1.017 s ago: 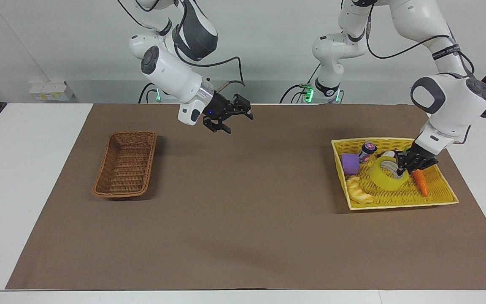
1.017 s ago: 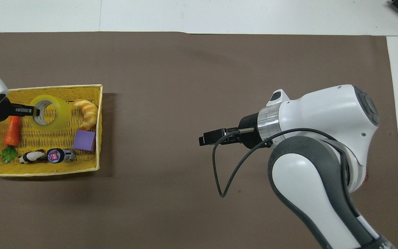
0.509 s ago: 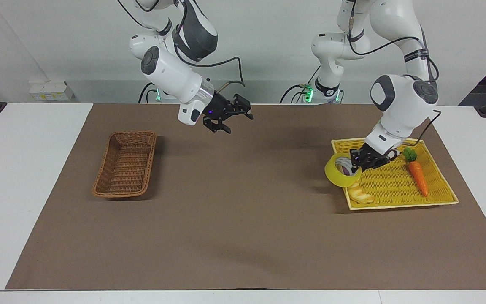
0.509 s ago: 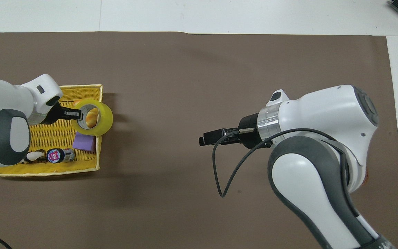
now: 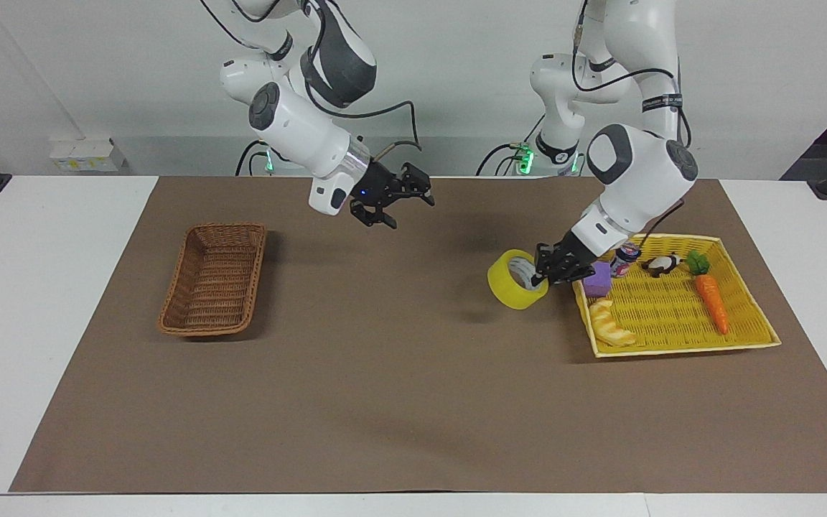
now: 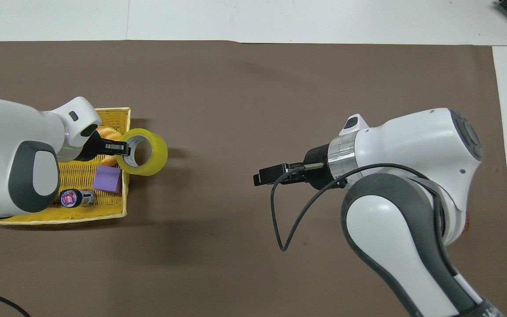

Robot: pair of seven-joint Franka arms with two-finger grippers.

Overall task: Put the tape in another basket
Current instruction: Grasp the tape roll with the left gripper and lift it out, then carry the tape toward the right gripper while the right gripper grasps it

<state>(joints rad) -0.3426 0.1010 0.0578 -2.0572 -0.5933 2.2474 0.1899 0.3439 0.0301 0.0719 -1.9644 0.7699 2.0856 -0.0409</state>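
Observation:
The yellow tape [image 5: 516, 290] hangs in my left gripper [image 5: 547, 276], which is shut on the roll's wall. The roll is in the air over the brown mat, just past the yellow tray's edge on the side toward the right arm's end. It also shows in the overhead view [image 6: 148, 152], with the left gripper [image 6: 120, 148] at its core. The brown wicker basket [image 5: 214, 278] stands empty toward the right arm's end of the table; in the overhead view the right arm hides it. My right gripper [image 5: 398, 207] is open and empty, waiting in the air over the middle of the mat [image 6: 263, 177].
The yellow mesh tray [image 5: 679, 350] toward the left arm's end holds a carrot [image 5: 713, 305], a croissant [image 5: 611, 324], a purple block [image 5: 596, 278], a small bottle [image 5: 625, 258] and a panda toy [image 5: 661, 264]. A brown mat [image 5: 413, 388] covers the table.
My left gripper has lifted the tape out of the yellow tray and carried it over the tray's edge toward the right arm's end. The right arm has barely moved.

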